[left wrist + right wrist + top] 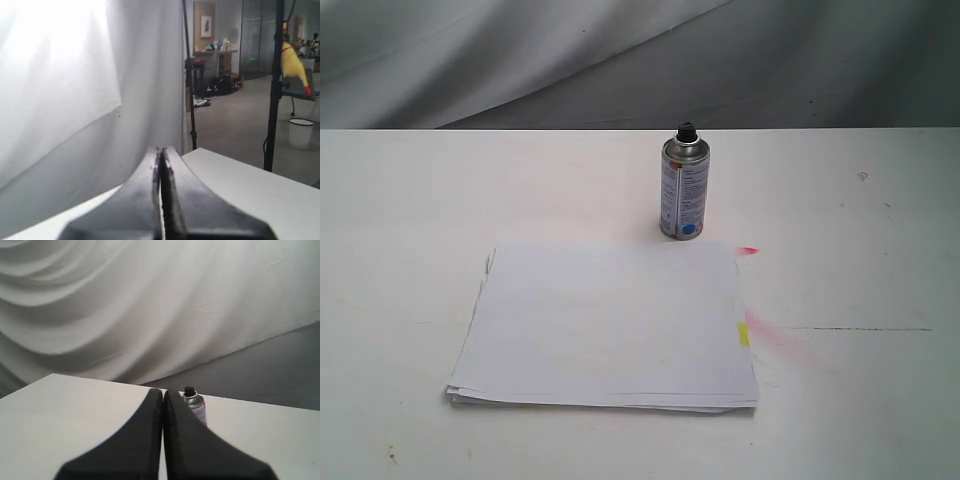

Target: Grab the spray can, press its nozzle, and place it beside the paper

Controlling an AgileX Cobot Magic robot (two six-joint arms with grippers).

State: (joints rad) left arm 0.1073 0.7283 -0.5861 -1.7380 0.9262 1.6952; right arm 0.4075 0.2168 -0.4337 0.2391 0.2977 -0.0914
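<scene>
White cloth (520, 50) hangs behind a white table (400, 200), and neither arm reaches into the exterior view, so you must judge both claws from the wrist cameras. Your right gripper (163, 392) has its two dark fingers pressed flat together with nothing between them. The spray can (197, 407) stands upright on the table ahead of those fingertips and well apart from them, its lower part hidden behind one finger and its black nozzle (189, 390) showing above the silver dome. Your left gripper (161, 152) is likewise closed on nothing, held above the table edge and facing the curtain, a black pole (274, 85) and a yellow rubber chicken (292, 62) in the room beyond. From the exterior view, the can sits just beside the far edge of the paper (610, 320), toward the corner nearest a small red smear (750, 250). Its label carries columns of printed text too small to read, with a blue dot (687, 229) near the base. A yellow mark (744, 335) shows on the paper's right edge.
</scene>
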